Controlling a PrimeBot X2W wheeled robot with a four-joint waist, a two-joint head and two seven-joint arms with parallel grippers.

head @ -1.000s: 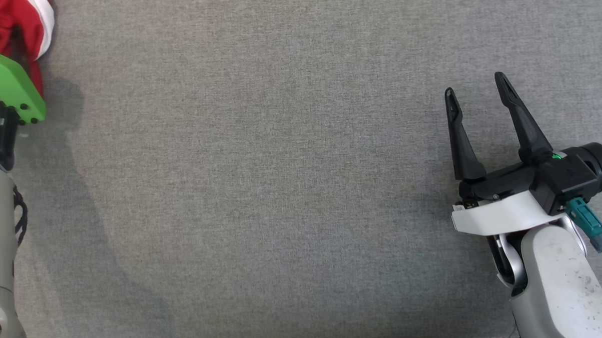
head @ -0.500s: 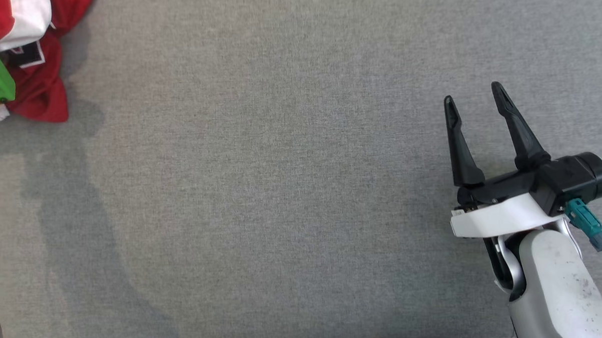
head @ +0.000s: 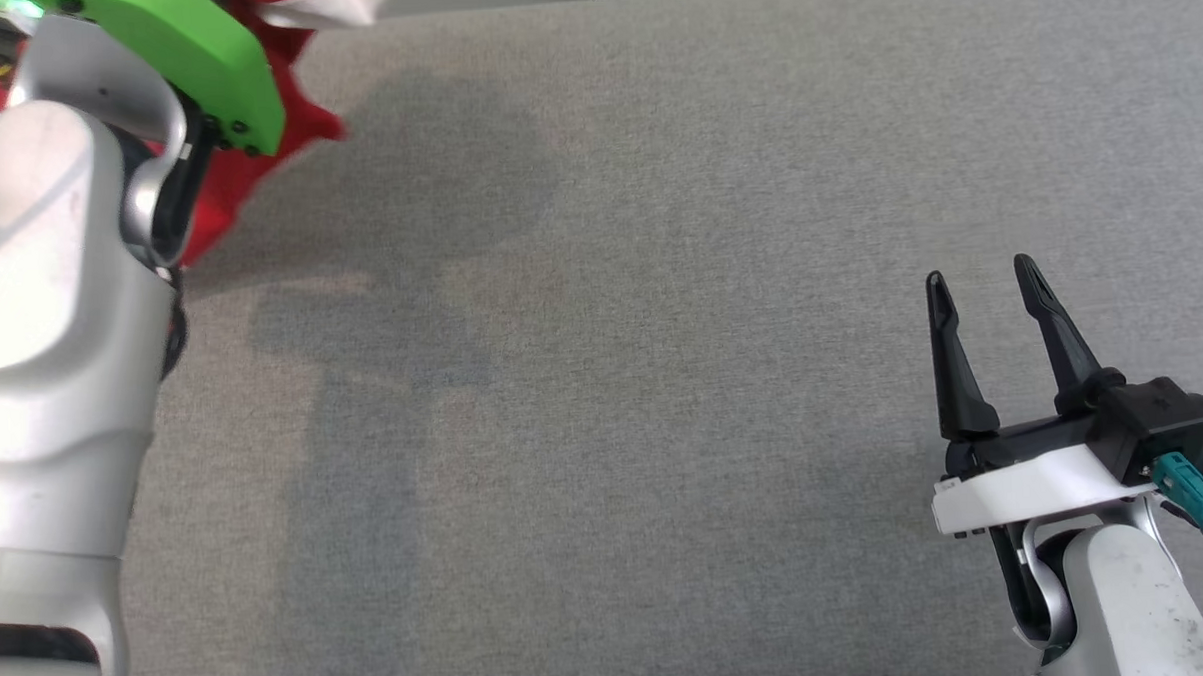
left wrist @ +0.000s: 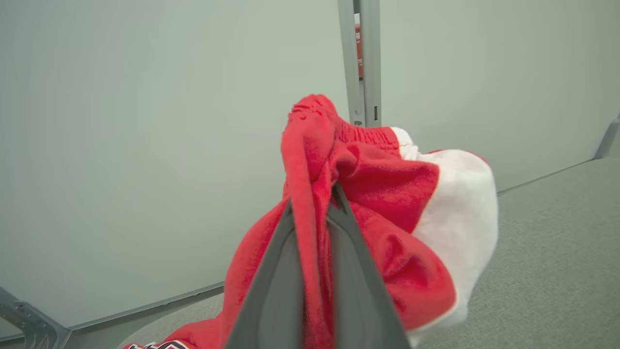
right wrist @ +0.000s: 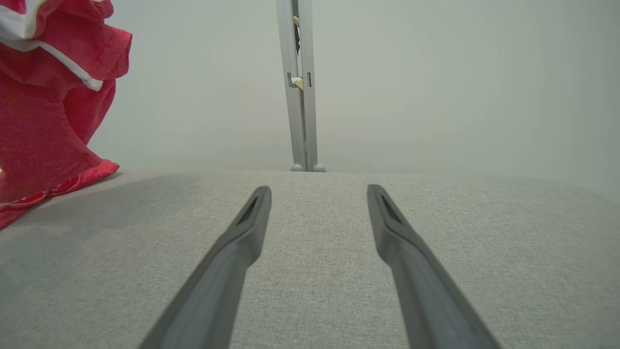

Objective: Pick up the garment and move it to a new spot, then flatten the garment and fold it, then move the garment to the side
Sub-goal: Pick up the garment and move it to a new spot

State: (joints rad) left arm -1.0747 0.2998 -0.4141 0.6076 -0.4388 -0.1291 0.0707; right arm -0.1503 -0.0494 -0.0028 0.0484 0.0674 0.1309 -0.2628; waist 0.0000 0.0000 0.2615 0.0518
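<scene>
Garment far left in left tool, right tool opposite.

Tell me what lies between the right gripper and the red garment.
Nothing stands there. The head view shows a bare stretch of grey table, partly shadowed, between the right gripper and the red garment; the right wrist view agrees.

the garment is bright red with white panels and a thin white stripe. the table is plain mottled grey cloth, and over its far left corner is the left gripper with its bright green cover. the right gripper has black fingers.
</scene>
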